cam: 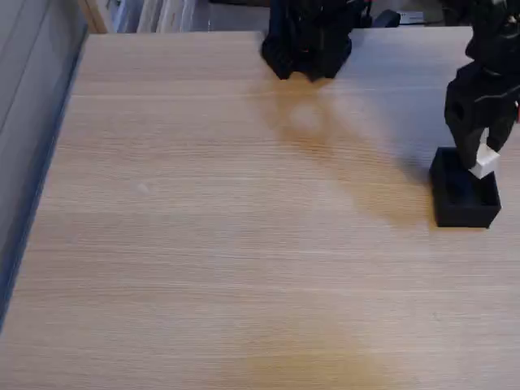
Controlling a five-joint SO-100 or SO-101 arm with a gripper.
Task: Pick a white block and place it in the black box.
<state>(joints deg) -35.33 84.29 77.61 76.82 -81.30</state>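
In the fixed view, the black gripper [481,157] hangs at the right side of the wooden table [227,244], directly over the black box [463,207]. Its fingers are pinching the white block [485,162], which is tilted, with one corner pointing down toward the box opening. The block sits just above the box's inner space, over its right half, and whether it touches the box cannot be told. The box itself rests flat on the table near the right edge of the picture, open top upward. Beyond the box, toward the far edge of the table, a second arm's black gripper is well apart from it.
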